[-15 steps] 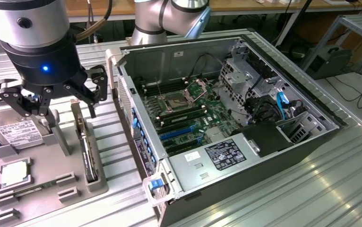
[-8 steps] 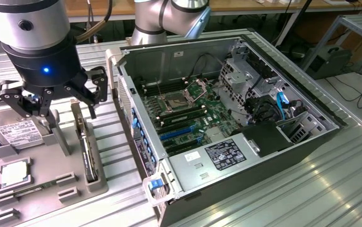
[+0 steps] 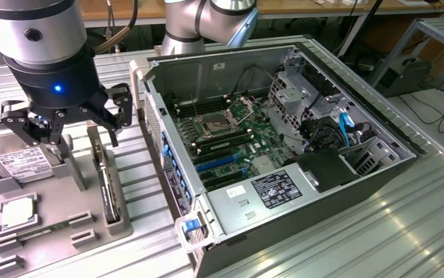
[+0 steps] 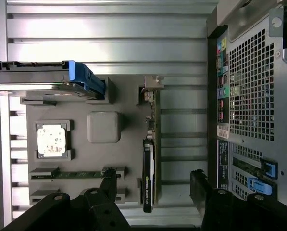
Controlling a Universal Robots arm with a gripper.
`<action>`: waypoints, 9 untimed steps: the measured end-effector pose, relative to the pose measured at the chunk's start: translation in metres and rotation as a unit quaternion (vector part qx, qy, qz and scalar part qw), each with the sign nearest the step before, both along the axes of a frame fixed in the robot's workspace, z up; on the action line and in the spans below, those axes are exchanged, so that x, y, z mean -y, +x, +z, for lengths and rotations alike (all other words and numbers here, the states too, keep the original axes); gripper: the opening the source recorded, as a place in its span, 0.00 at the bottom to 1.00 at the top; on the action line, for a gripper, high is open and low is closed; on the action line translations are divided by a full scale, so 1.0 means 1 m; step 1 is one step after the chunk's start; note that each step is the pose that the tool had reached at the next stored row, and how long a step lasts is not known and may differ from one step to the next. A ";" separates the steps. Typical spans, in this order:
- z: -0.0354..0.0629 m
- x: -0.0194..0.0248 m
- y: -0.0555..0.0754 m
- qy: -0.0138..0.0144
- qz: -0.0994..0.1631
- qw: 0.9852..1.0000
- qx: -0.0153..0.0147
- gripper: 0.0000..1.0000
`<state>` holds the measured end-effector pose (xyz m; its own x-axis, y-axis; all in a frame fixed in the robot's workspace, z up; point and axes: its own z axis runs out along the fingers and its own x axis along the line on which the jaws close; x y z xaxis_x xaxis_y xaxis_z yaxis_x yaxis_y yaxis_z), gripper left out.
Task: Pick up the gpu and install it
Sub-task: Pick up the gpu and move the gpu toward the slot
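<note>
We're looking down on the ribbed silver metal desk (image 3: pixel 407 231), and the black 2-fingered claw (image 3: pixel 71 136) hangs over the grey moulded parts tray (image 3: pixel 59 202). It is released, with the jaws spread wide and nothing between the pads.

The thin black gpu card with its silvery end bracket (image 3: pixel 108 185) stands on its long edge in a slot along the tray side that faces the open black computer tower (image 3: pixel 284 145). The tower lies on its side at the exterior view's right with the green motherboard exposed.

In the wrist view, the claw (image 4: pixel 153 177) straddles the gpu (image 4: pixel 148 168). We see 1 finger (image 4: pixel 109 180) on the tray side and the other on the tower side, and both are apart from the card. The bracket end points away from the fingers.

Also seated in the tray (image 4: pixel 129 144) are the silver hard drive with a white label (image 3: pixel 21 159) and the small square silver chip (image 4: pixel 52 140). The tower's perforated rear panel (image 4: pixel 251 96) sits just beside the tray.
</note>
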<state>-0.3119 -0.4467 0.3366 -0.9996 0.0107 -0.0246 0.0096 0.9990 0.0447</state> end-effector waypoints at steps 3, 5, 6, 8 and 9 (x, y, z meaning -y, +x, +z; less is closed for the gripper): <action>-0.0009 0.0000 0.000 0.000 0.000 1.000 0.000 0.72; -0.0016 0.0000 0.000 0.000 0.000 1.000 0.000 0.72; -0.0020 0.0000 0.000 0.000 0.000 1.000 0.000 0.72; -0.0036 0.0000 0.000 0.000 0.000 1.000 0.000 0.72; -0.0066 0.0000 0.000 0.000 0.000 1.000 0.000 0.72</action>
